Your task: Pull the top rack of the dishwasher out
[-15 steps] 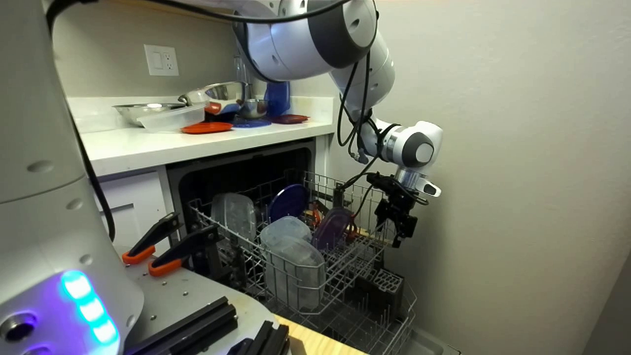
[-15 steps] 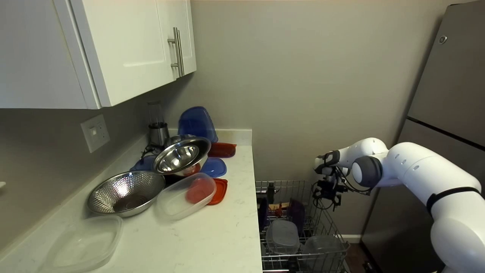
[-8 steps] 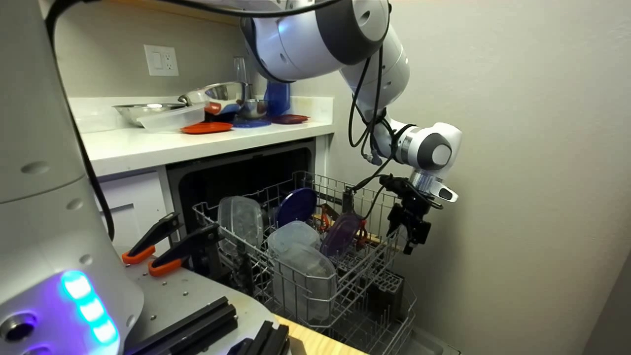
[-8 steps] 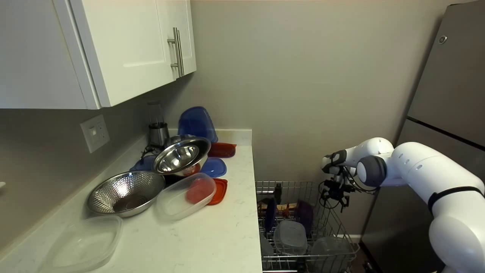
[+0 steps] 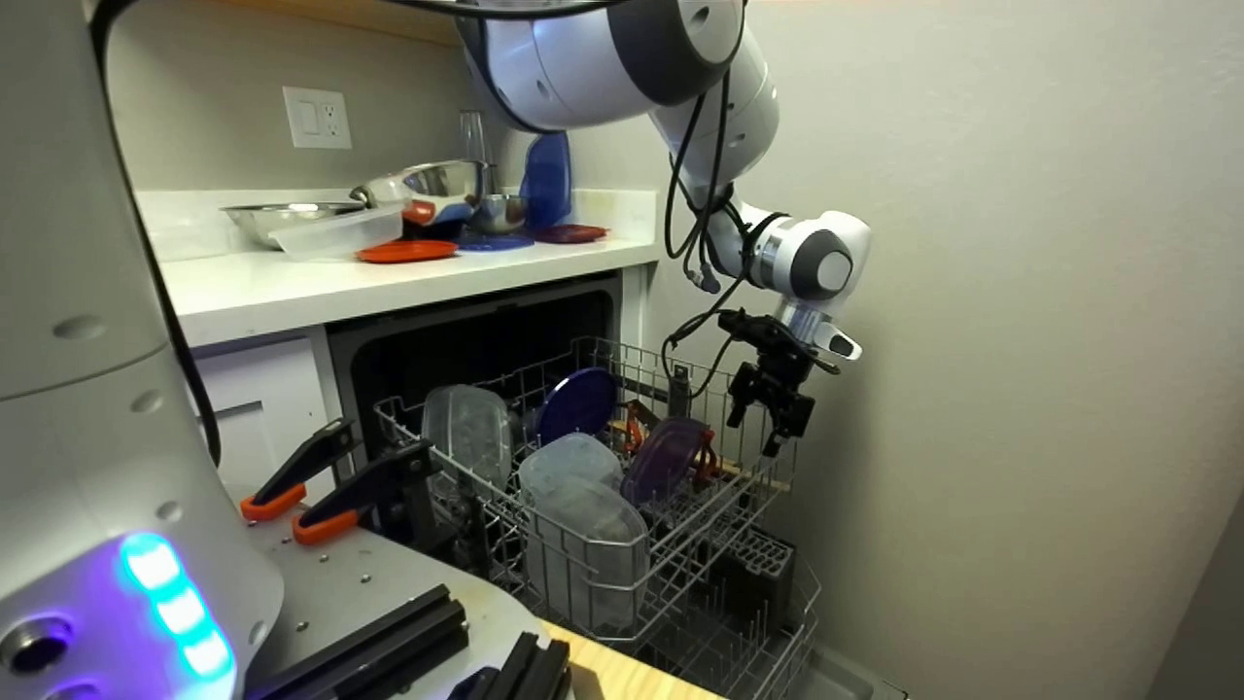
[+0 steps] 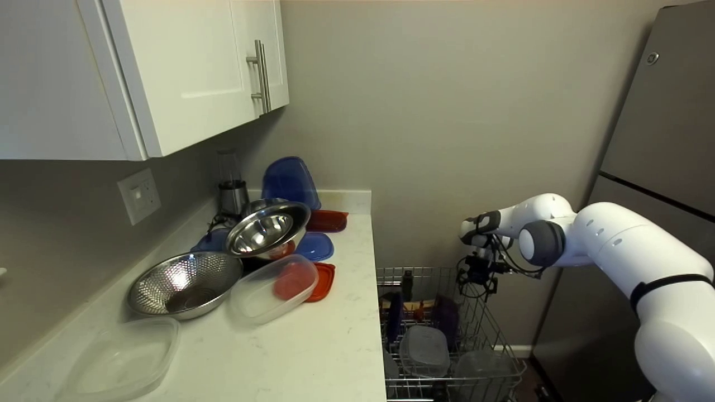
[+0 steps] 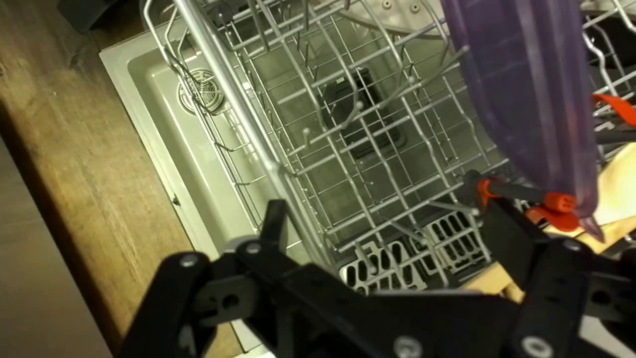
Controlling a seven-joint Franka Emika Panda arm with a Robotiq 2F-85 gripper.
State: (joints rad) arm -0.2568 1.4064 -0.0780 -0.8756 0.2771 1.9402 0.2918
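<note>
The top rack (image 5: pixel 702 515) is a light-grey wire basket standing well out of the dishwasher (image 5: pixel 437 326), whose dark cavity lies behind it. It holds clear containers (image 5: pixel 588 554), a purple lid (image 5: pixel 666 459) and a blue lid (image 5: pixel 578 401). My gripper (image 5: pixel 754 434) is just above the rack's front far corner; it also shows in an exterior view (image 6: pixel 476 287). In the wrist view, the gripper (image 7: pixel 385 209) has its fingers wide apart with nothing between them. The rack's front rail (image 7: pixel 268 159) runs close by the left finger; whether they touch is unclear.
A lower rack with a cutlery basket (image 5: pixel 758 574) sits below, over the open door (image 7: pixel 149 114). The wall (image 5: pixel 1020 340) is close beyond the gripper. The counter (image 6: pixel 335 335) holds bowls and lids. A fridge (image 6: pixel 631 251) stands at the right of an exterior view.
The top rack slid outward together with the gripper, then moved slightly back inward. The gripper has since risen and shifted back a little toward the dishwasher.
</note>
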